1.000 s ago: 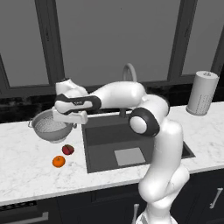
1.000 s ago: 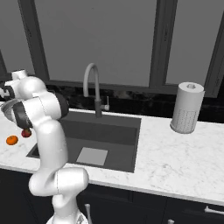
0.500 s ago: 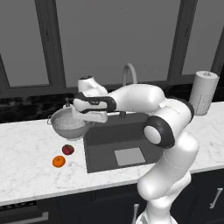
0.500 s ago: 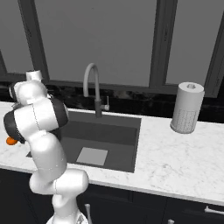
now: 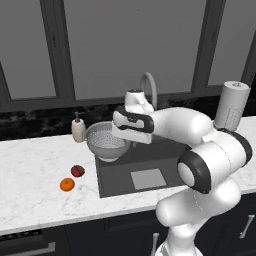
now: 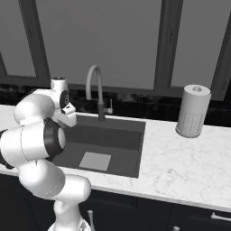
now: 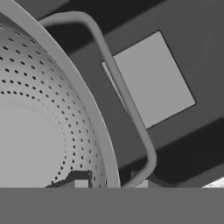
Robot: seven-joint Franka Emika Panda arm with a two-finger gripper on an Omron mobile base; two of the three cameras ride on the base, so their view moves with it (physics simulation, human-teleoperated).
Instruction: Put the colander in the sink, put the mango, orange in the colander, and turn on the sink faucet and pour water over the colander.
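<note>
The silvery perforated colander (image 5: 105, 142) hangs in the air over the left edge of the dark sink (image 5: 165, 161), level and upright. My gripper (image 5: 126, 136) is shut on its right rim. In the hand view the colander (image 7: 39, 127) rim runs between my gripper (image 7: 109, 183) tips, and its wire handle loops over the sink's light floor square (image 7: 151, 78). The dark red mango (image 5: 77, 171) and the orange (image 5: 67, 184) lie side by side on the counter, left of the sink. Behind the basin rises the gooseneck sink faucet (image 5: 148, 88), also seen from the right (image 6: 93, 85).
A beige soap dispenser (image 5: 78, 130) stands at the back of the counter, just left of the colander. A paper towel roll (image 5: 231, 105) stands right of the sink, with marble counter (image 6: 180, 158) in front of it. Dark windows run along the back wall.
The arm has swung right and carried the colander from above the counter to above the sink's left edge. The fruits have not moved.
</note>
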